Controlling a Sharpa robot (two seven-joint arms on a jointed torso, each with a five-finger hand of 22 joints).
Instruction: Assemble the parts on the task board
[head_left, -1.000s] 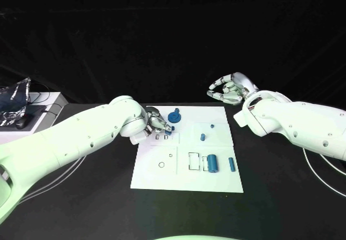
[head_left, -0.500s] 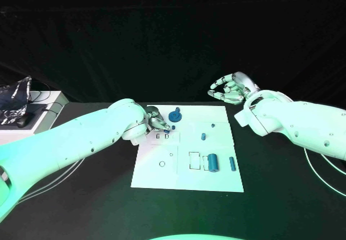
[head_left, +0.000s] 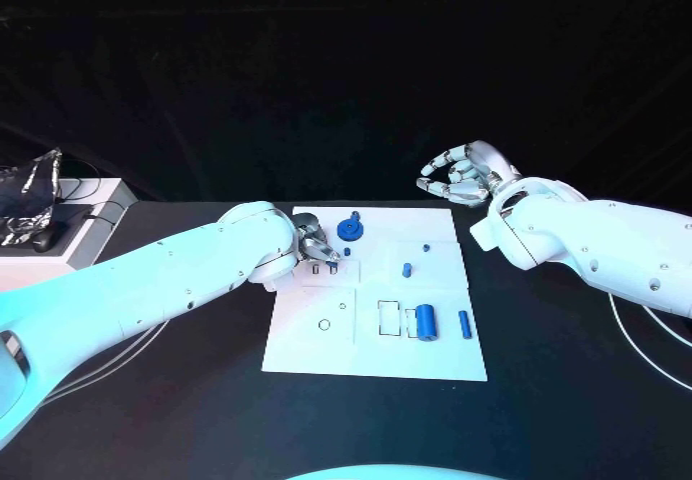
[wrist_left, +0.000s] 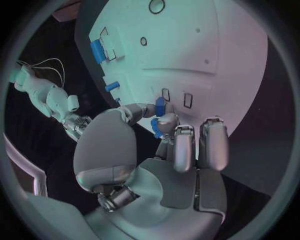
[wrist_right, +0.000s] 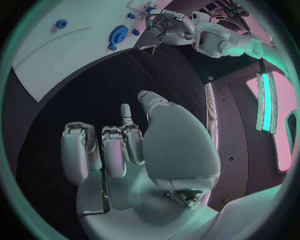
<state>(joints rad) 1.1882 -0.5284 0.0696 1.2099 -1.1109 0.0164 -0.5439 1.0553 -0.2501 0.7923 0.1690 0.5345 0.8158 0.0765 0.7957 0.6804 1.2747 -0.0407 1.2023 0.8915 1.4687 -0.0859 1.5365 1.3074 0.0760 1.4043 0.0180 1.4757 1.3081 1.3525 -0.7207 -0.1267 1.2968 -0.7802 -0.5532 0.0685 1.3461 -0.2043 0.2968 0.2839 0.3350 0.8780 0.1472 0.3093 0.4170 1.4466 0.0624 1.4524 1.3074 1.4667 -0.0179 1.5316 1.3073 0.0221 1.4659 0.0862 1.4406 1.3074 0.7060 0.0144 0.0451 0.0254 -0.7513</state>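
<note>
— Where's the left hand (head_left: 319, 247)?
— Over the board's (head_left: 332, 350) far left corner, pinching a small blue part (wrist_left: 160, 106).
— The right hand (head_left: 459, 177)?
— Raised past the tabletop's far edge, fingers curled, empty.

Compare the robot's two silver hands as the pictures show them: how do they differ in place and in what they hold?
The left hand is low over the white task board, while the right hand is raised beyond the board's far right corner. The left hand pinches a small blue part between its fingertips, while the right hand holds nothing, its fingers curled in. Both are silver, on white arms.
</note>
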